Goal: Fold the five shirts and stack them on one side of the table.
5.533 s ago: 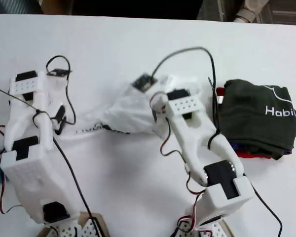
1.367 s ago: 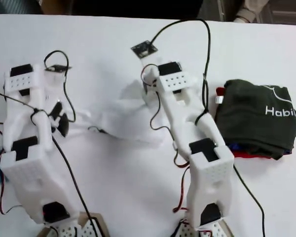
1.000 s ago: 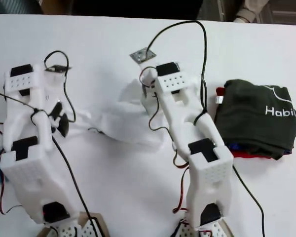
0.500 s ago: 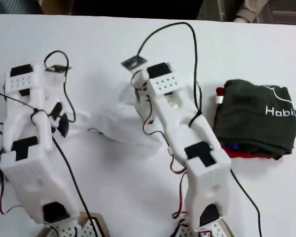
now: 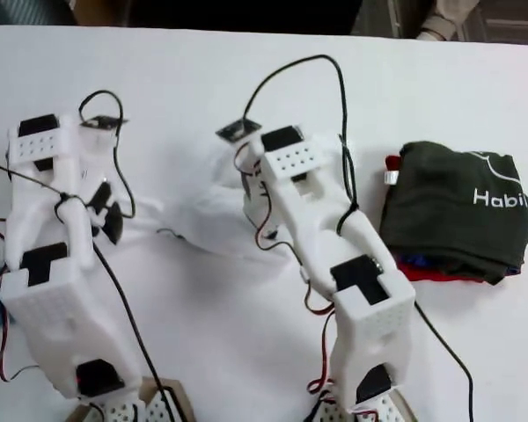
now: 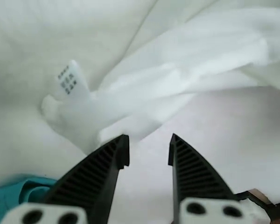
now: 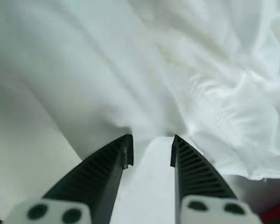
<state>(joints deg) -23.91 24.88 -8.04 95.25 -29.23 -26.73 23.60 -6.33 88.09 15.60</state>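
I have both arms extended forward, wrists tipped down. My left gripper (image 6: 148, 142) is part open and empty, with the one white shirt (image 5: 207, 211) just ahead of its tips. My right gripper (image 7: 150, 142) gapes likewise, tips at a shirt fold, clamping nothing. The high view adds one stack (image 5: 453, 211) beyond the right jaws, with green, blue and red layers.
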